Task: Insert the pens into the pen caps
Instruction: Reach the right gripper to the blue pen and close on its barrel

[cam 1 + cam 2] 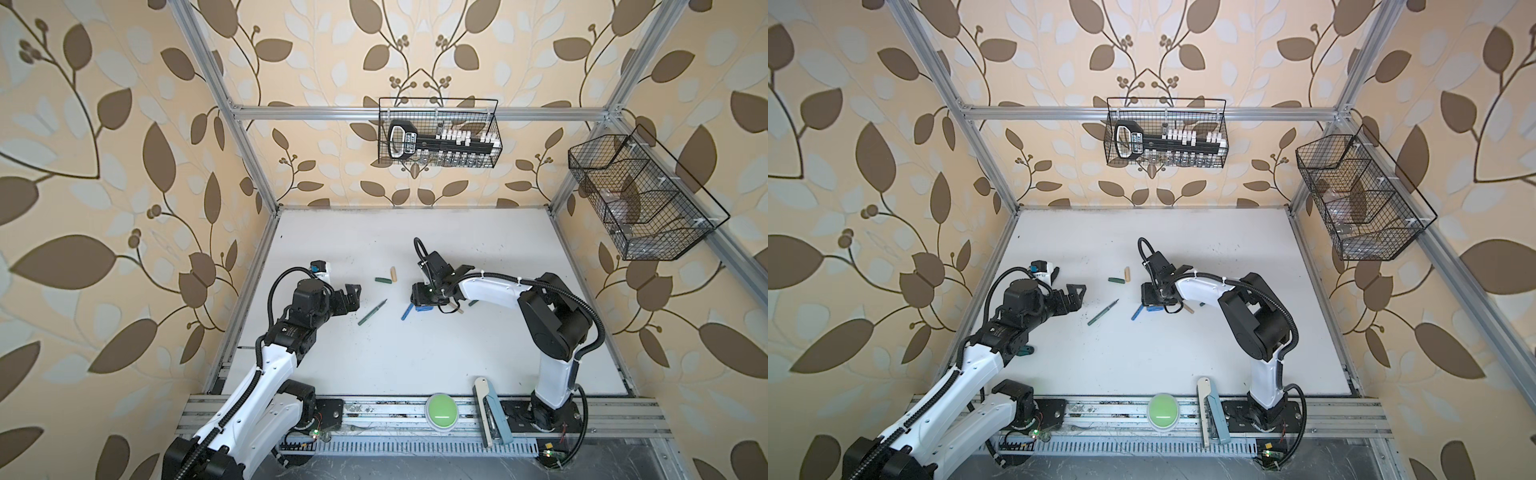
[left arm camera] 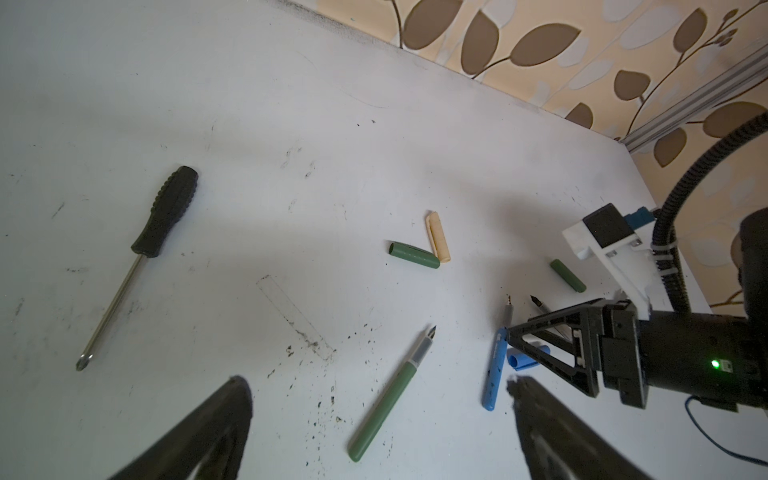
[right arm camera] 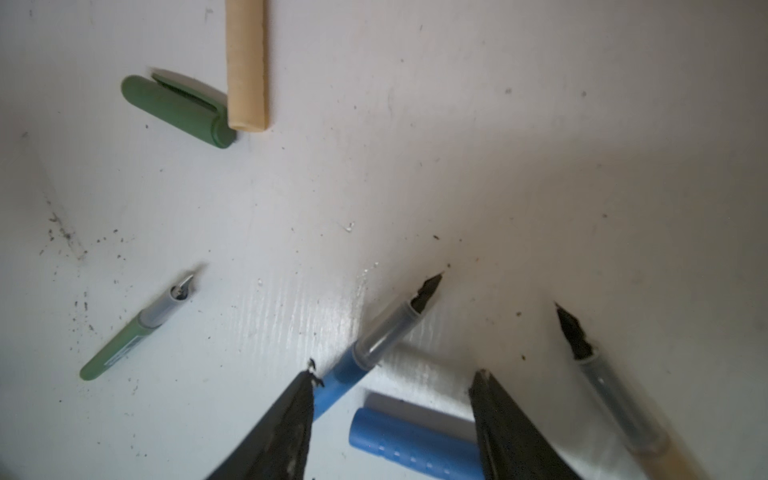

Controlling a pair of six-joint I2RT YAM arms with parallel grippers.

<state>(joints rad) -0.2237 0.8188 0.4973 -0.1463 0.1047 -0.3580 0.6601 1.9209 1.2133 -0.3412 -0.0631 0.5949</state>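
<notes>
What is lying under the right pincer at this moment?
The blue cap lies between the fingers of the open right pincer, the blue pen beside it. The fingers cover one end of the cap and the pen's rear.

The left arm stretches in from the near left, its left gripper (image 1: 354, 296) level and pointing right, jaws spread wide. The right arm folds over from the near right, its right gripper (image 3: 395, 375) tipped down low, jaws parted.

The blue pen (image 3: 361, 361) and beige pen (image 3: 615, 399) closely flanked the right end effector (image 3: 395, 374); open bench (image 3: 498, 166) lay just ahead of its tips.
</notes>
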